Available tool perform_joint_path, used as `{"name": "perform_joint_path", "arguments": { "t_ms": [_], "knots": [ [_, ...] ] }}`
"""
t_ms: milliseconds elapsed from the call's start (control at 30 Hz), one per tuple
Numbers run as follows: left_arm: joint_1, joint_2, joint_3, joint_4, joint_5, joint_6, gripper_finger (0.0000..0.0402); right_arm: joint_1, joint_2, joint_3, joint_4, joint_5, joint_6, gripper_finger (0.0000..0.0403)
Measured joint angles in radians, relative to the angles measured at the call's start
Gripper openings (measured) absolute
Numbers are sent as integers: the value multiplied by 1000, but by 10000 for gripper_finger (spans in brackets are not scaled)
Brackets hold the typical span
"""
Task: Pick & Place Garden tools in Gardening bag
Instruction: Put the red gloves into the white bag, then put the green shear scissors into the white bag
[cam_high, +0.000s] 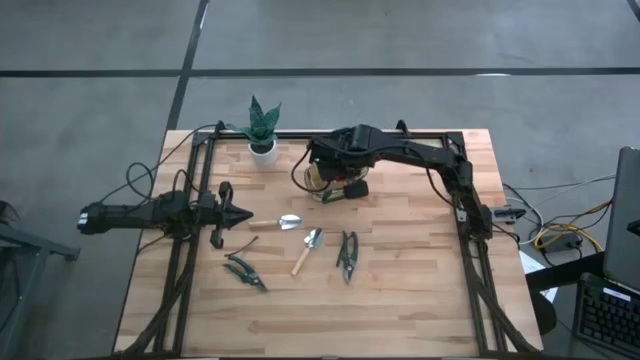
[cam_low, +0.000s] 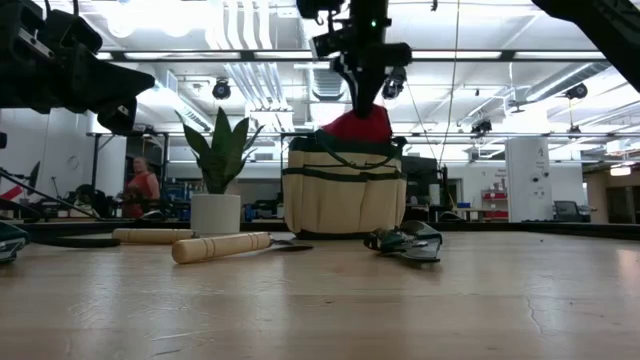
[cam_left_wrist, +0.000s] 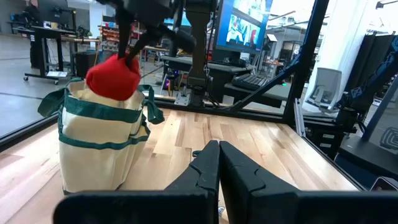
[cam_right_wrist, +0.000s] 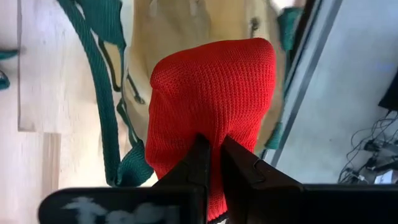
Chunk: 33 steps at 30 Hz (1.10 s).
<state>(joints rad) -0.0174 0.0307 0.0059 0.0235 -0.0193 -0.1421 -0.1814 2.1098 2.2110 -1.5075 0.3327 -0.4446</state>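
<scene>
1. Looking straight down in the high view, the right gripper (cam_high: 335, 172) reaches over the gardening bag (cam_high: 322, 180) at the far middle of the wooden table (cam_high: 400, 290), with a bit of red showing beside it. The left gripper (cam_high: 243, 214) sits at the table's left side, its fingers pinched together on nothing. Two trowels lie near the centre: one (cam_high: 278, 222) just ahead of the left gripper, the other trowel (cam_high: 307, 251) angled nearer the front. One pair of shears (cam_high: 346, 254) lies to the right of them, the other shears (cam_high: 243, 271) to the front left. A potted plant (cam_high: 262, 130) stands at the far edge.

2. From table height in the low view, the right gripper (cam_low: 365, 95) hangs above the bag (cam_low: 344, 195), closed on the red soft item (cam_low: 358, 125), which sits at the bag's open top. A wooden-handled trowel (cam_low: 220, 245) and dark shears (cam_low: 405, 241) lie on the table in front, and the plant (cam_low: 217, 175) stands left of the bag. A person (cam_low: 143, 187) is in the room behind.

3. The left wrist view shows the left gripper (cam_left_wrist: 219, 152) closed and empty, the bag (cam_left_wrist: 102, 140) ahead with the red item (cam_left_wrist: 113, 78) above its rim.

4. The right wrist view shows the right gripper (cam_right_wrist: 210, 149) pinching the red knit fabric (cam_right_wrist: 211, 99), with the bag's opening (cam_right_wrist: 186, 25) and green handle (cam_right_wrist: 102, 81) beneath.
</scene>
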Motion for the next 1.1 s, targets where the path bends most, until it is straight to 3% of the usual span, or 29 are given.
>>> {"name": "perform_joint_path", "arguments": {
  "t_ms": [433,900,1100],
  "knots": [
    [0,0,0,0,0,0,12,5,0,-96,111,0,63,50],
    [0,0,0,0,0,0,12,4,0,-92,183,10,103,173],
    [0,0,0,0,0,0,12,4,-1,-92,133,94,192,212]
  ]
}}
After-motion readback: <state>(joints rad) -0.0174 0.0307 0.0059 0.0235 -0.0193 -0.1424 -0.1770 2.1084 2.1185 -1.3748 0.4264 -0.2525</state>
